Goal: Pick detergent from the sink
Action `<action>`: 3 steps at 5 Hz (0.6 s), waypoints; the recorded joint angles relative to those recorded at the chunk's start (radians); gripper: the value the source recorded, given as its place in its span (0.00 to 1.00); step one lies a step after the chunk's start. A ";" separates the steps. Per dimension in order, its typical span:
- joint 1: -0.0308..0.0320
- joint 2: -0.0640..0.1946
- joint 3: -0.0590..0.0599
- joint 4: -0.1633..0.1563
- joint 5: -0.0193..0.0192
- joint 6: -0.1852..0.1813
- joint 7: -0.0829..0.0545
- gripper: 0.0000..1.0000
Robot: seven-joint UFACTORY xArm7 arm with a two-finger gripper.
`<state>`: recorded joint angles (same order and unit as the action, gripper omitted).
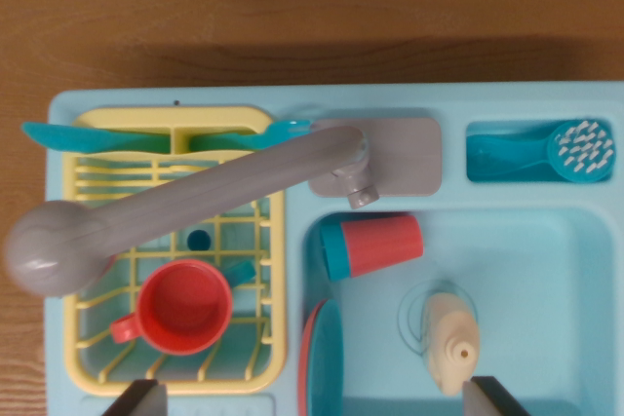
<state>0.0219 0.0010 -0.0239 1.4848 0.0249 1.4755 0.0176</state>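
Far below the hand's (312, 398) right finger, detergent (449, 341).

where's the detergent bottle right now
In the wrist view, the detergent bottle lies in the sink basin, lower centre-right, below the red-and-blue cup.

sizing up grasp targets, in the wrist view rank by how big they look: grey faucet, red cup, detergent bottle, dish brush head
1. grey faucet, largest by far, though it sits nearer the camera
2. red cup in the yellow rack
3. detergent bottle in the sink basin
4. dish brush head, smallest
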 joint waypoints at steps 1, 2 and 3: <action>0.0000 0.000 0.000 0.000 0.0000 0.000 0.000 0.00; -0.0044 0.008 -0.005 -0.031 0.0011 -0.033 -0.015 0.00; -0.0044 0.008 -0.005 -0.031 0.0011 -0.033 -0.015 0.00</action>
<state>0.0176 0.0092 -0.0289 1.4540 0.0261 1.4424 0.0030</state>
